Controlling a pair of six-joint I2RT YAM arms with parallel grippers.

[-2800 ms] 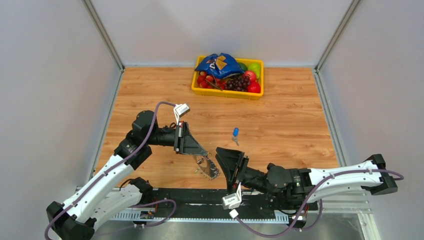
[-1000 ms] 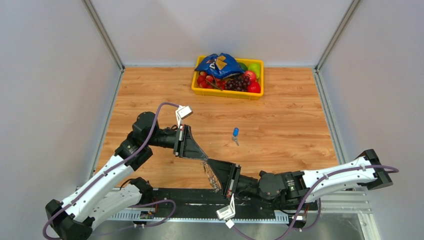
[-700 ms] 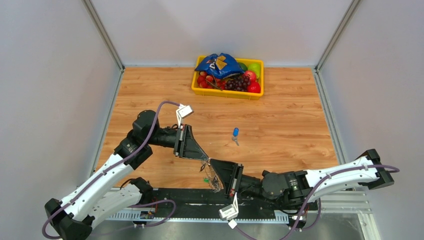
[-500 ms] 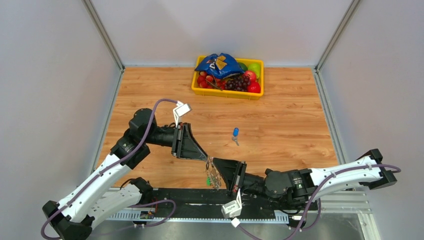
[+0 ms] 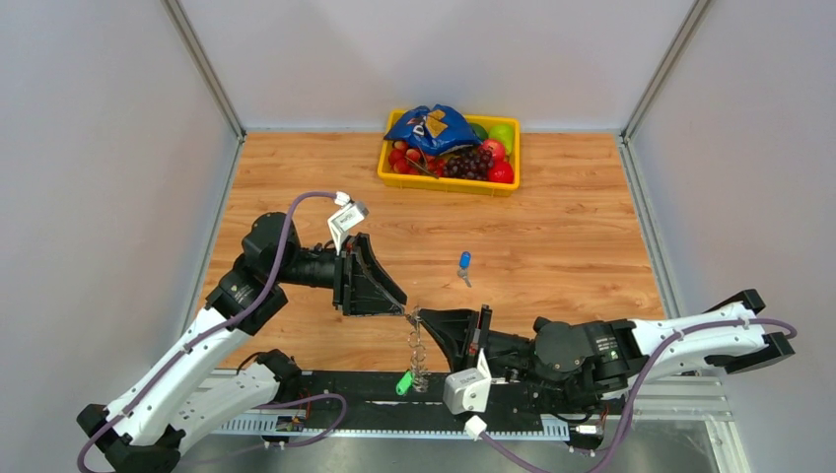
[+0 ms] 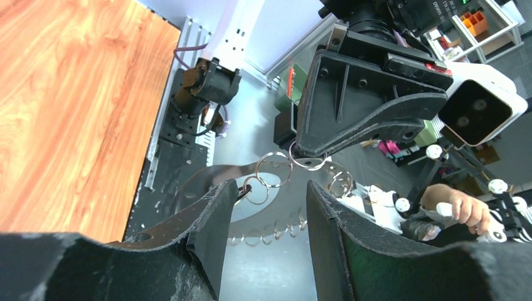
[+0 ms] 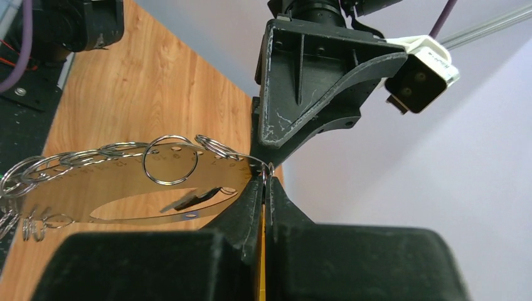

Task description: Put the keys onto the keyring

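The keyring (image 5: 419,347) is a thin grey hoop fringed with small silver rings, and it hangs at the table's near edge. My right gripper (image 5: 426,317) is shut on its top rim, and the pinch shows in the right wrist view (image 7: 265,179). A green-headed key (image 5: 403,382) dangles from the hoop's lower end. My left gripper (image 5: 402,311) stands open just left of the hoop, holding nothing. In the left wrist view its fingers (image 6: 213,216) flank the keyring (image 6: 276,188) without touching it. A blue-headed key (image 5: 463,262) lies loose on the wooden table, farther back.
A yellow bin (image 5: 444,184) with fruit and a blue bag sits at the back centre. The two grippers face each other tip to tip over the near edge. The black base rail (image 5: 355,389) runs below the hanging hoop.
My left gripper has opened and released the keyring. The hoop has swung down edge-on and now hangs from the right gripper alone.
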